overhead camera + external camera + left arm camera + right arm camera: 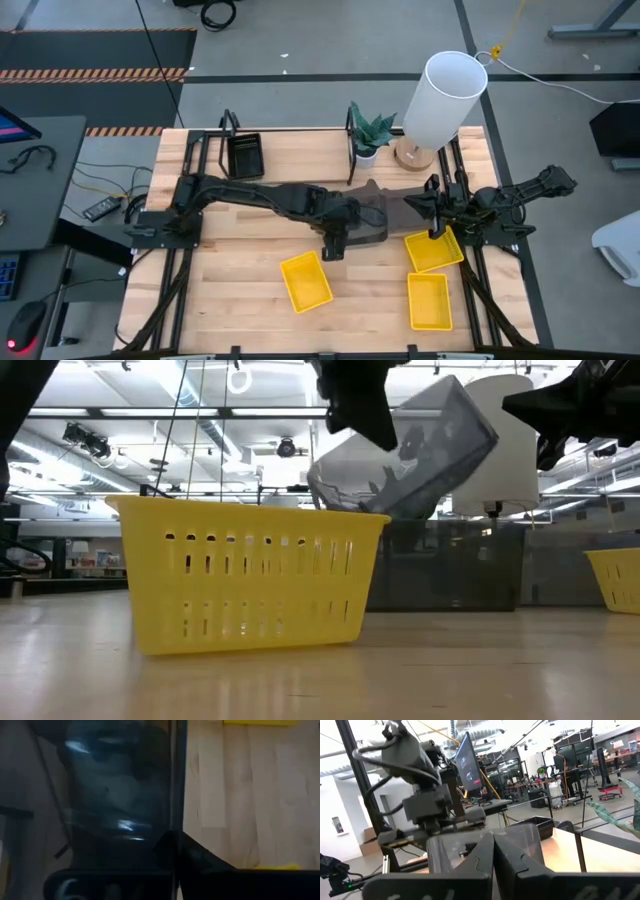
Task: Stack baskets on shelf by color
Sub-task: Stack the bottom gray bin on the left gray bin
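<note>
My left gripper (335, 240) hangs over the table's middle, shut on a dark grey basket (410, 455) that is up in the air. Behind it, more dark grey baskets (450, 575) rest bottom-down on the table. Three yellow baskets stand upright on the near half: one (305, 280) near the middle, two (432, 250) (428, 302) on the right. A black basket (245, 155) stands on the shelf (300, 150) along the far edge. My right gripper (437, 222) hovers shut above the far rim of the right yellow basket, holding nothing. My left gripper pinches the dark grey basket by the rim of one side wall (175, 827), with the wall running between its fingers (172, 852). It comes from above, pointing down. The basket is lifted clear of the table and tilted, one end high (465, 410) and the other low (330, 490).
A potted plant (370, 135) and a white cylindrical lamp (440, 100) stand at the far edge, right of the shelf's black end loop (352, 130). Bare wood shows at the near left (220, 290). The nearest yellow basket (245, 575) fills the low view's foreground.
</note>
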Robot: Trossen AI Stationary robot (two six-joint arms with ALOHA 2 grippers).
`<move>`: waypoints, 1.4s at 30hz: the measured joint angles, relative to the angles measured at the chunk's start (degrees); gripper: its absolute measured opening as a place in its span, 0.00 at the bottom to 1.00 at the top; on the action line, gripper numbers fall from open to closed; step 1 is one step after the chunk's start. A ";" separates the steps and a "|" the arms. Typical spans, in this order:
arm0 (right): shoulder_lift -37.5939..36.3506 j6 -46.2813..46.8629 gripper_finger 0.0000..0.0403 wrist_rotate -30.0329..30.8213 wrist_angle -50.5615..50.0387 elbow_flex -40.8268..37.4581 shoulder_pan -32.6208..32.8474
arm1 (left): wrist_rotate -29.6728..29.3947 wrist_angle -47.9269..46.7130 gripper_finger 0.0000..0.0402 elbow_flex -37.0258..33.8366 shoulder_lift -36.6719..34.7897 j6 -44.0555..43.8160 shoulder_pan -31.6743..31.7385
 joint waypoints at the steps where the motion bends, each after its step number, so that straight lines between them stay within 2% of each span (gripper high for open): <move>1: 0.00 0.00 0.03 0.00 0.04 0.00 0.00 | -0.04 -0.28 0.03 -0.02 0.24 0.21 0.00; 10: 0.00 0.01 0.03 0.00 0.51 0.00 0.00 | 0.07 -2.02 0.03 -0.04 0.97 0.11 1.56; 23: 0.00 0.00 0.03 0.02 0.45 0.00 0.00 | 0.94 -20.63 0.03 -0.07 0.97 3.56 1.95; 32: 0.00 0.02 0.03 0.00 0.45 0.00 0.00 | 0.71 -29.56 0.03 -0.09 0.97 3.61 1.67; 36: 0.00 0.01 0.03 0.00 0.45 0.00 -0.01 | 0.05 -30.34 0.03 -0.09 0.95 4.36 1.21; 39: 0.00 0.00 0.03 0.00 0.45 0.00 0.00 | -1.10 -30.64 0.07 -0.09 0.93 4.68 0.37; 42: 0.00 0.02 0.03 0.00 0.45 0.00 0.00 | -3.05 -30.67 0.15 -0.09 0.86 5.05 -0.64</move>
